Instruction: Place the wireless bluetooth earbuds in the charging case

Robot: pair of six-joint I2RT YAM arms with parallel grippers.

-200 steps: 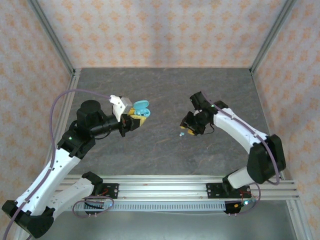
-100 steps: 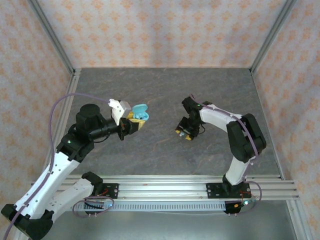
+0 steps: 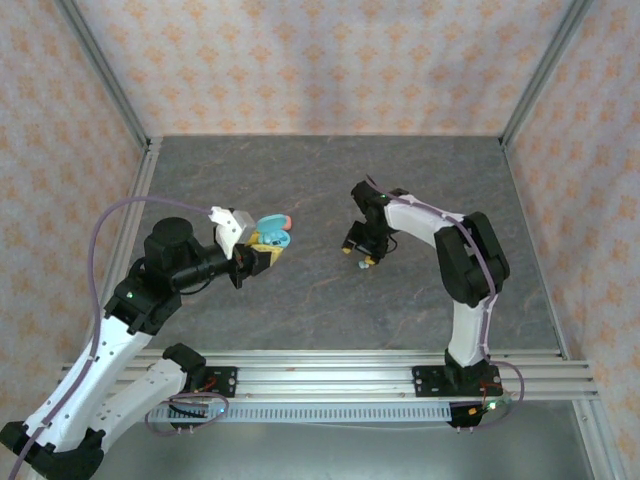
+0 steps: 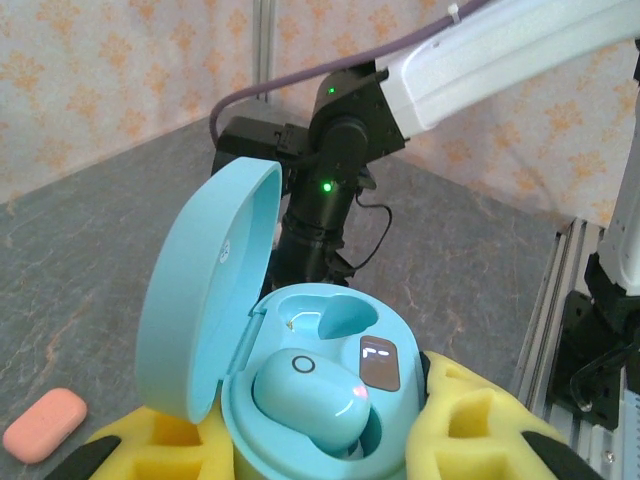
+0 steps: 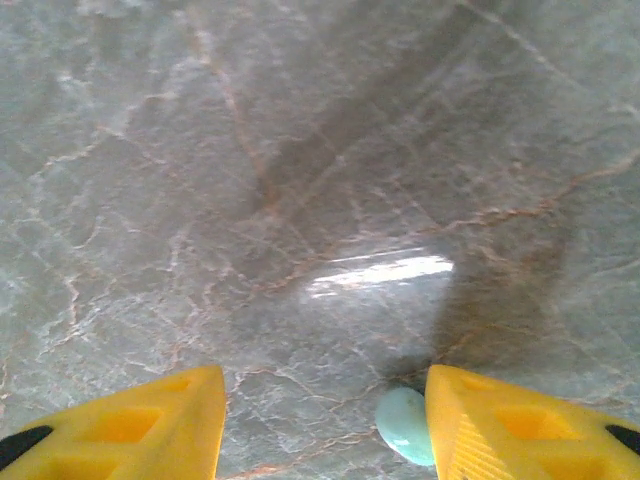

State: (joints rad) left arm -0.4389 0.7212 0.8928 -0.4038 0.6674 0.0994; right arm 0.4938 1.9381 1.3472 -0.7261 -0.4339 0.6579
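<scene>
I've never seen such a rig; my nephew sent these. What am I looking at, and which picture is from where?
Two robot arms are bolted at the near edge of a grey table. One picture looks down from above; the other two come from a camera on each wrist. The left gripper holds an open teal charging case between yellow padded fingers; one teal earbud sits inside, beside an empty slot. The right gripper hangs open low over the table, a loose teal earbud lying beside one finger, not gripped. A small pink oval object lies on the table.
</scene>
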